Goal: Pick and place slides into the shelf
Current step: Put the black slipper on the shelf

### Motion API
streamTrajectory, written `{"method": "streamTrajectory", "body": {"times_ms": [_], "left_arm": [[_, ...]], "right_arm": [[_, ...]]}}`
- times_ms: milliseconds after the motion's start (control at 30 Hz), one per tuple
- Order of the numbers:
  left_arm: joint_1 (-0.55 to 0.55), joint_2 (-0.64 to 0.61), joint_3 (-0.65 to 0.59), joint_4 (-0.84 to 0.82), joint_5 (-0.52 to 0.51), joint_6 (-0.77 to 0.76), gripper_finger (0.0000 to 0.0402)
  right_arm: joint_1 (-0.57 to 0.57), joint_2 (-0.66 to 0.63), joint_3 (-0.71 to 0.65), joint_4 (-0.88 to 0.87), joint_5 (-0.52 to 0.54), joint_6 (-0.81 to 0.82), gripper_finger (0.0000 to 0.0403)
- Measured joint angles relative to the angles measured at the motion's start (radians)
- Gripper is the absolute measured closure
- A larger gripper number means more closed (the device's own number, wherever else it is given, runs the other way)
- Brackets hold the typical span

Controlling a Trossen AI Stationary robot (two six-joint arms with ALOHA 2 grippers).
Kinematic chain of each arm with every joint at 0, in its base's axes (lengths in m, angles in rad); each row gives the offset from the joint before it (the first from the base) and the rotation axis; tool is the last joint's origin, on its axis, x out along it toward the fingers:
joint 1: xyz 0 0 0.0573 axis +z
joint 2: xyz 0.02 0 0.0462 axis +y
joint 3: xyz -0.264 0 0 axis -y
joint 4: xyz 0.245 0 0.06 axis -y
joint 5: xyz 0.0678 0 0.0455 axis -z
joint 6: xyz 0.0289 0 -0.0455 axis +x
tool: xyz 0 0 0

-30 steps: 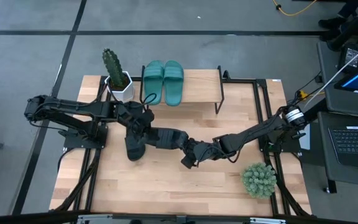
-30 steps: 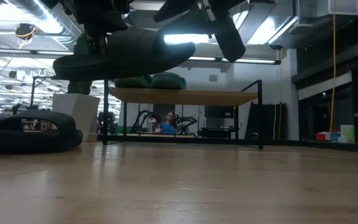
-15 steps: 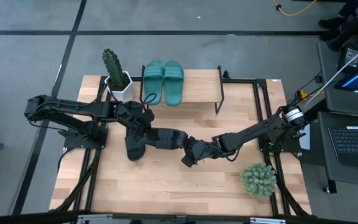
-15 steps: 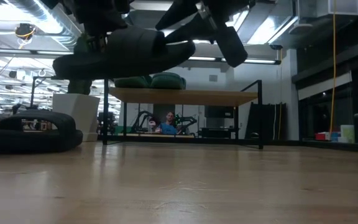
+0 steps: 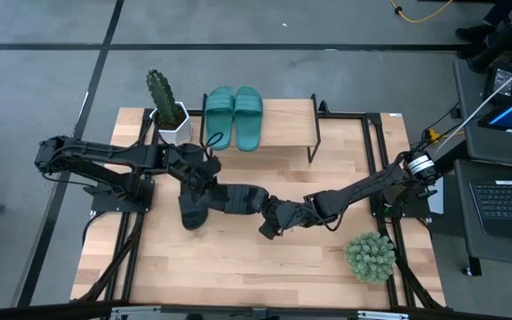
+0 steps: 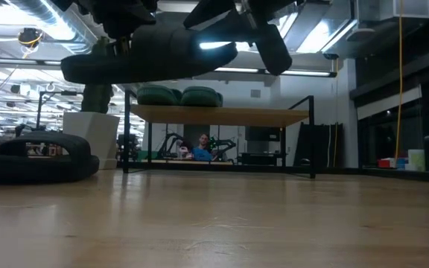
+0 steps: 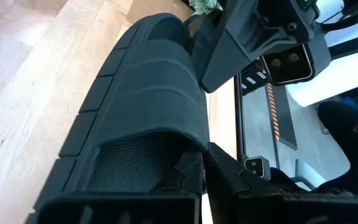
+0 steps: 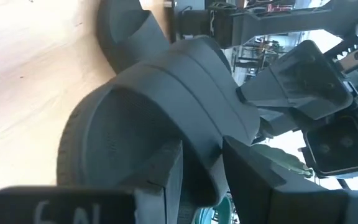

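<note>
I see wooden table (image 5: 265,267), lab behind; left gripper (image 5: 213,189) clamps airborne black slide; right gripper (image 5: 269,213) fingers still open around its strap.

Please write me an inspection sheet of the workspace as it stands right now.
Surface: light wooden tabletop, bare at the front.
Job's things: two teal-green rubber slides lie side by side on the low plank-topped shelf; one black rubber slide hangs in the air between both arms; another black slide lies on the table.
Clutter: cactus in a white pot; round green bushy plant.
Grippers: left gripper shut on the airborne black slide; right gripper partly open around that slide's strap.
Cables: yellow cable on the floor.
Surroundings: laptop beside the table; a person far behind.
</note>
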Motion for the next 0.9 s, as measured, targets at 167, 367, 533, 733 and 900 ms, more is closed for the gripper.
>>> {"method": "streamTrajectory", "body": {"times_ms": [167, 367, 533, 733, 900], "left_arm": [[0.0, 0.0, 0.0, 0.0, -0.007, 0.003, 0.0402], [-0.001, 0.0, 0.0, -0.004, -0.027, 0.004, 0.0402], [-0.001, 0.0, 0.0, -0.005, -0.042, 0.018, 0.0402], [-0.001, 0.0, 0.0, -0.006, -0.081, 0.072, 0.0402], [-0.001, 0.0, 0.0, -0.007, -0.096, 0.129, 0.04]], "right_arm": [[0.0, 0.0, 0.0, 0.0, -0.002, 0.002, 0.0291], [0.0, 0.0, 0.0, 0.005, -0.03, 0.02, 0.0314], [0.0, 0.0, 0.0, 0.005, -0.03, 0.033, 0.033], [0.0, -0.001, 0.0, 0.005, -0.03, 0.111, 0.0355], [0.0, -0.001, 0.0, 0.006, -0.031, 0.138, 0.0379]]}}
